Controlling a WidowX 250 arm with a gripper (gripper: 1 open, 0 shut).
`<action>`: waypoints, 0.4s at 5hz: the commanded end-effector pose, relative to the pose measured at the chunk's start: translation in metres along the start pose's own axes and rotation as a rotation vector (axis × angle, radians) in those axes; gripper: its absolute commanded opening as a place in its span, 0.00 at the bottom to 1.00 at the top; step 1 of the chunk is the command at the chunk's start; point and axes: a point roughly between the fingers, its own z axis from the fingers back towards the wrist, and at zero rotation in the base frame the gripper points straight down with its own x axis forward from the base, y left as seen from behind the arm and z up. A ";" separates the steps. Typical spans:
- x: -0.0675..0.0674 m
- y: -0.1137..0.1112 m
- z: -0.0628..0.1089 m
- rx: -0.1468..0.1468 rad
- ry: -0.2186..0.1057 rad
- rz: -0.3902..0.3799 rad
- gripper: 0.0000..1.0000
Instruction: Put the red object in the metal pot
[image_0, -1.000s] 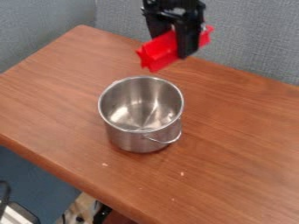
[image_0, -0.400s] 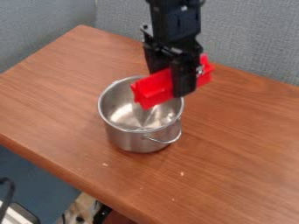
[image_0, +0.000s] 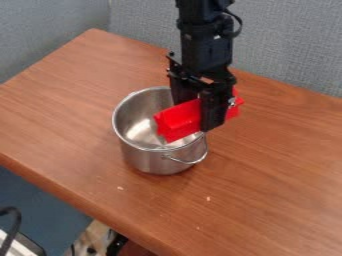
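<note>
The red object (image_0: 181, 120) is a long bright red block, tilted, with its lower left end hanging over the open mouth of the metal pot (image_0: 140, 140). My black gripper (image_0: 205, 112) points straight down and is shut on the block near its right half. The block's right end sticks out past the fingers above the pot's right rim. The shiny steel pot stands upright on the table, its thin wire handle (image_0: 183, 156) at the front rim. Its inside looks bare where visible.
The pot stands on a brown wooden table (image_0: 67, 90) whose front edge runs diagonally from left to lower right. A grey wall lies behind. The floor with some clutter shows below the table's front edge.
The gripper has come down and toward the camera with the red block, from well above and behind the pot to just over its mouth. The pot has not moved.
</note>
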 end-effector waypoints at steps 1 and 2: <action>-0.002 0.005 0.022 0.030 -0.057 0.064 0.00; -0.008 0.006 0.022 0.035 -0.039 0.109 0.00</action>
